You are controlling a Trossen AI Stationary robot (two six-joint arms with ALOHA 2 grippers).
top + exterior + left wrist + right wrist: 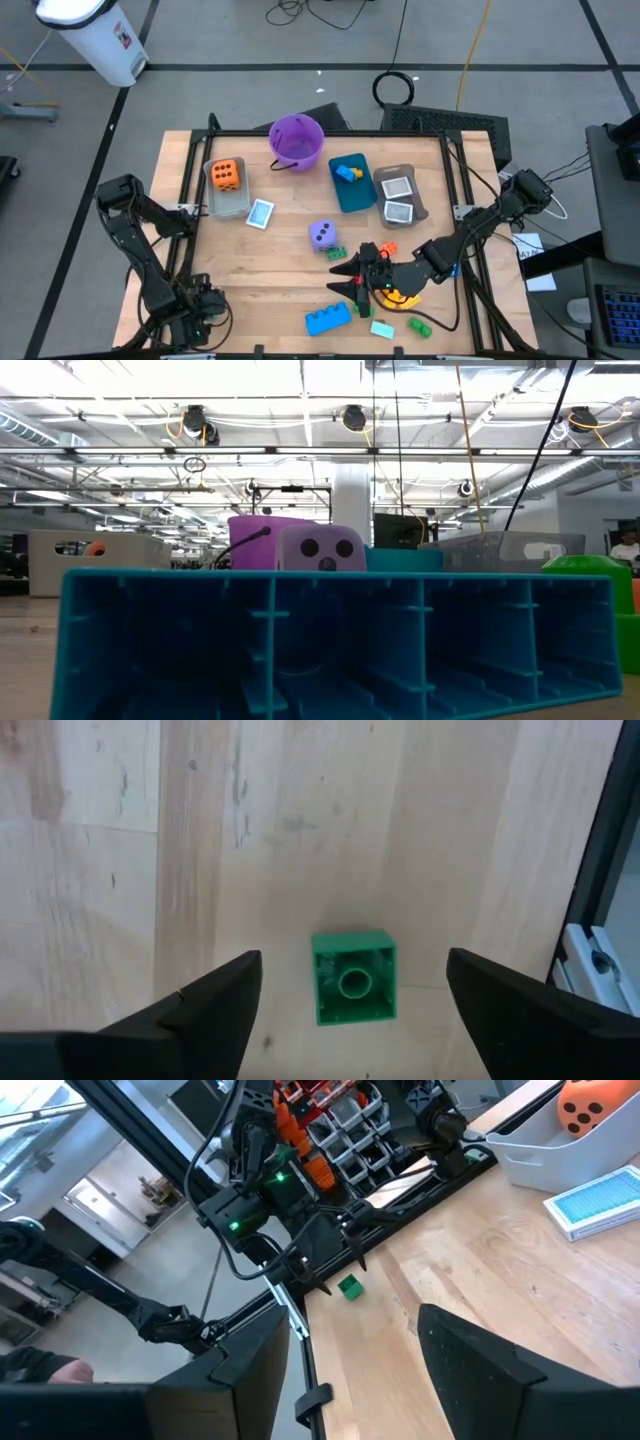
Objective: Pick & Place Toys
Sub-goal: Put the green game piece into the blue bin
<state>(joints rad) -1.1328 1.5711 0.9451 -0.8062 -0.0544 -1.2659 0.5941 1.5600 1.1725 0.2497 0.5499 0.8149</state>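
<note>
The task is partly complete. An orange die [226, 175] sits in the clear bin [240, 206], a blue brick [347, 173] in the teal bin [353, 197], and cards [397, 188] in the grey bin [417, 206]. On the tabletop [280, 255] remain a long blue brick [328, 319], a purple die [322, 234], and a small green brick [352, 977]. The left gripper [352, 1010] hovers over that green brick, jaws apart. The right gripper [343, 278] hangs near the front, jaws apart and empty.

Glossy moulded plastic green brick [353, 990] between the open jaws, pale matt grained wood table [100, 870], smooth translucent plastic bin [560, 1155]
</note>
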